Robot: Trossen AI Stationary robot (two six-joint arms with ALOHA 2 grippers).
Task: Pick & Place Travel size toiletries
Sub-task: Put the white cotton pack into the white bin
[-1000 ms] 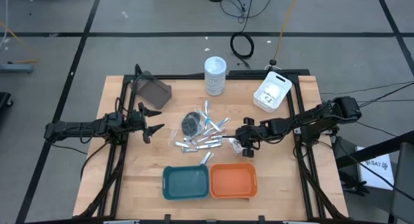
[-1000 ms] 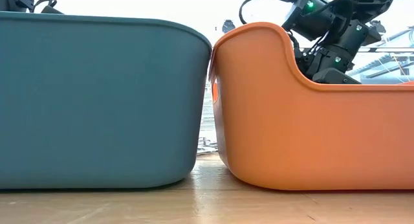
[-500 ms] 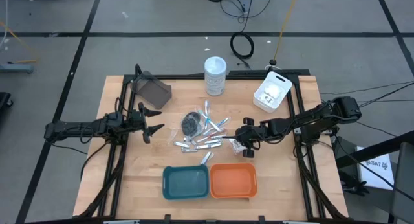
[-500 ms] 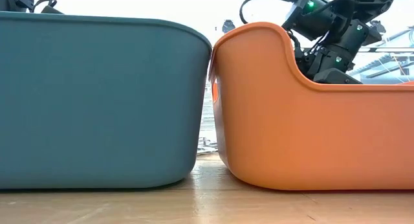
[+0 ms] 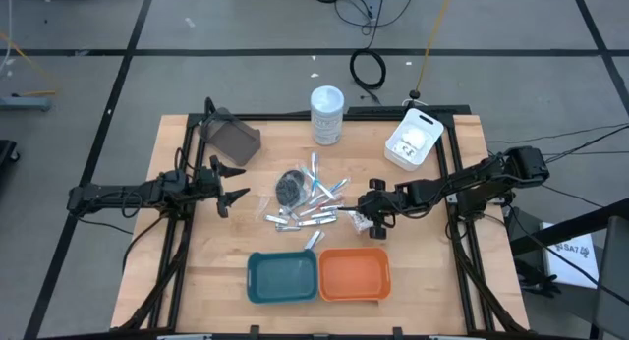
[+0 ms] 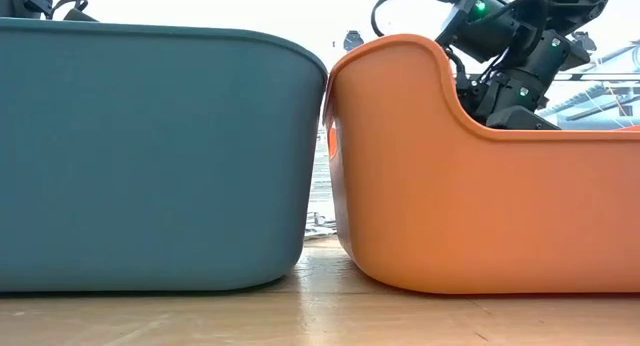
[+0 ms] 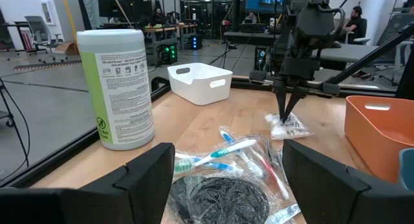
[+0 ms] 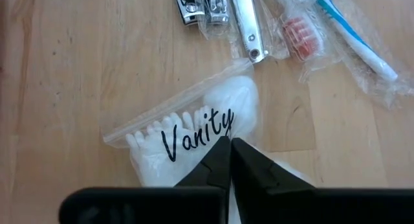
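On the wood beside the toiletry pile [image 5: 310, 204], just above the orange tray [image 5: 354, 274]: right gripper [image 8: 229, 160] pinched tight on the white "Vanity" packet [image 8: 187, 140]. Grasp step, looks secured. Next up, probably: lift clear without dragging neighbours, carry over a tray, release. Left gripper [image 5: 228, 186] waiting wide open, well left of the pile.

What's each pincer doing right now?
Left pincer: open, empty, beside the pile.
Right pincer: shut on the Vanity packet.
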